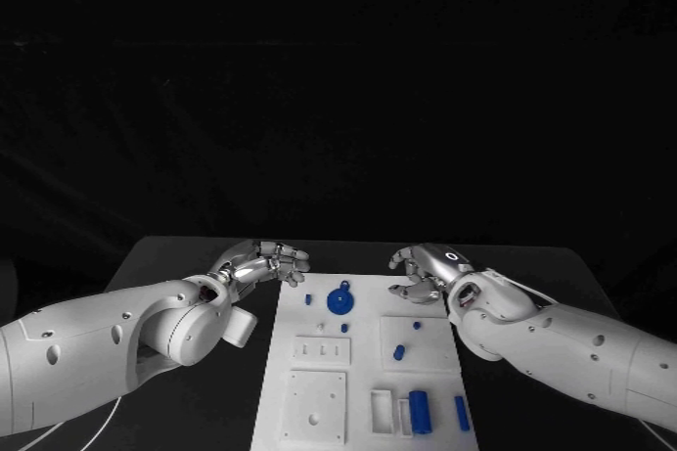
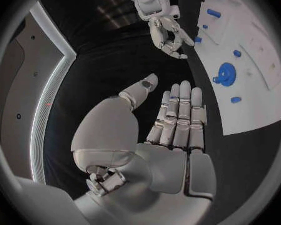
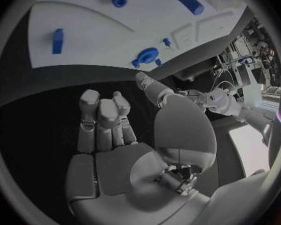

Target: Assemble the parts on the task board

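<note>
The white task board (image 1: 364, 358) lies lengthwise down the middle of the black table. A blue disc part (image 1: 340, 299) sits near its far end, with small blue pegs (image 1: 399, 352) beside and in front of it. A blue cylinder (image 1: 419, 412) and a blue bar (image 1: 462, 413) stand near the front right. My left hand (image 1: 261, 263) hovers off the board's far left corner, its fingers (image 2: 181, 115) straight and holding nothing. My right hand (image 1: 424, 272) hovers over the far right corner, fingers loosely curled and apart, empty. The left wrist view shows the right hand (image 2: 167, 35), the board (image 2: 253, 105) and the disc (image 2: 226, 75).
Raised white blocks (image 1: 318, 402) and a slotted plate (image 1: 322, 350) occupy the board's left half. Black table (image 1: 184, 260) stretches on both sides of the board. The right wrist view shows the board (image 3: 103, 40), disc (image 3: 147, 55) and cylinder (image 3: 188, 1) beyond my right hand (image 3: 109, 135).
</note>
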